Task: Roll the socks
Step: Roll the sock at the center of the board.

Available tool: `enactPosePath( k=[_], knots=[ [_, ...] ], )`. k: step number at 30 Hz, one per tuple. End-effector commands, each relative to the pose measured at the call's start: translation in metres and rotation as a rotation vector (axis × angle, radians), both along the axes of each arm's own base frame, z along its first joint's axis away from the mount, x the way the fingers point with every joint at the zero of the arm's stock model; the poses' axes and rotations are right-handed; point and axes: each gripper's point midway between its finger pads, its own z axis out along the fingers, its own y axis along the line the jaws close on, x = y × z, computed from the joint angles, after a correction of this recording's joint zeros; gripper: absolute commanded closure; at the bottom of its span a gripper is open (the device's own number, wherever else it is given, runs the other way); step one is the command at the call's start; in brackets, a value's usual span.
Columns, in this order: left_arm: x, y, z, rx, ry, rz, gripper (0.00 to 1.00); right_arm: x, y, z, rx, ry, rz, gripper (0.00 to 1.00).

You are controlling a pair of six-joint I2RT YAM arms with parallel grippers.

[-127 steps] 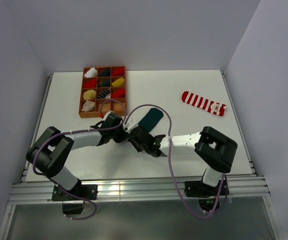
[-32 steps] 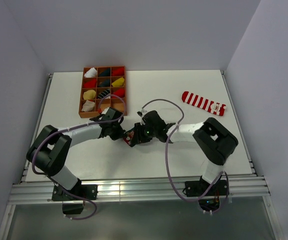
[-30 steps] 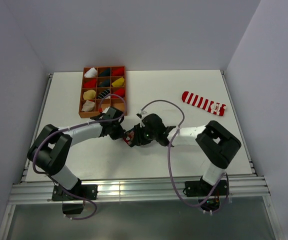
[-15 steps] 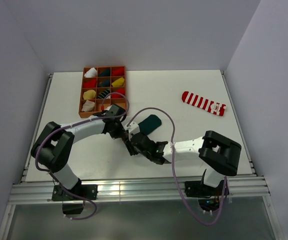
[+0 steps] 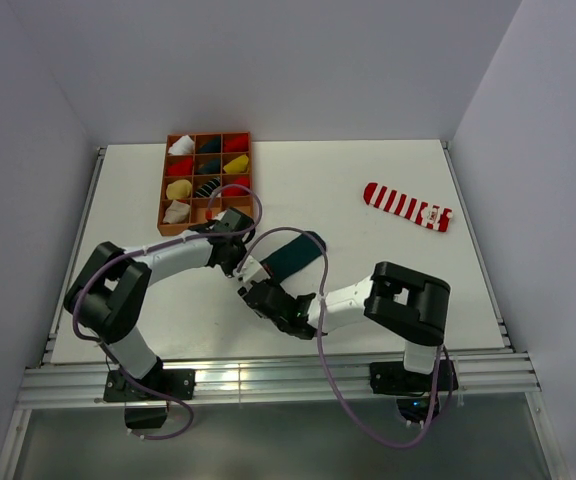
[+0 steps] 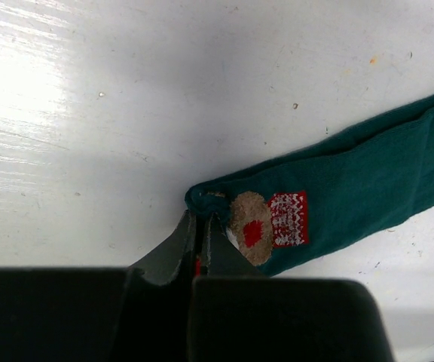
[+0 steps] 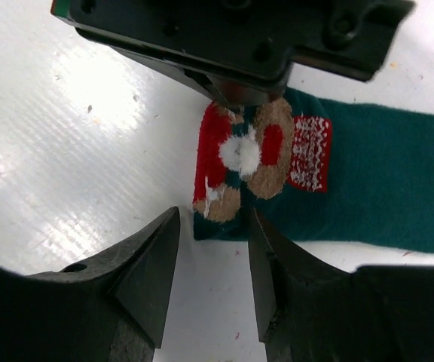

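I am pinching the end of the dark green sock (image 6: pixel 368 173) on the table (image 5: pixel 368 165) tight with my left gripper (image 6: pixel 200 234), my right gripper (image 7: pixel 213 219) is hanging open beside it, and I think I am just starting the roll, so that end needs curling over next.

Bright, sharp pictures; glare streaks the white table (image 6: pixel 29 90) in both wrist views.

The left arm (image 5: pixel 163 262) and right arm (image 5: pixel 353 295) are built alike: white tube links between chunky black joint housings, each trailed by a thin purple cable (image 5: pixel 319 350). The left gripper (image 6: pixel 200 220) has slim dark grey fingers on a black block. The right gripper (image 7: pixel 213 219) has broad black wedge-shaped fingers.
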Motion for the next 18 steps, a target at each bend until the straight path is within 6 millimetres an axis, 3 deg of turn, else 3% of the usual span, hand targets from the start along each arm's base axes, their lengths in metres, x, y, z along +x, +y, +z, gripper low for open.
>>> enactPosePath(
  k=[1,7,9,13,15,18],
  knots=[
    [-0.006,-0.001,-0.007,0.025,0.033,-0.029,0.99,0.015,0.015,0.022,0.038,-0.102,-0.035,0.52],
    [-0.008,-0.002,-0.01,0.027,0.042,-0.035,0.99,0.017,0.014,0.018,0.009,-0.14,-0.062,0.53],
    [-0.009,-0.002,-0.011,0.028,0.045,-0.036,0.99,0.017,0.015,0.017,0.009,-0.146,-0.068,0.58],
    [-0.009,-0.001,-0.01,0.028,0.043,-0.032,0.99,0.015,0.013,0.014,0.012,-0.134,-0.075,0.88],
    [-0.009,0.0,-0.007,0.02,0.032,-0.024,0.99,0.013,0.011,0.012,0.021,-0.115,-0.078,0.98],
    [-0.006,0.0,0.002,0.0,0.0,0.002,0.94,0.006,0.009,0.01,0.053,-0.044,-0.058,1.0]
  ],
)
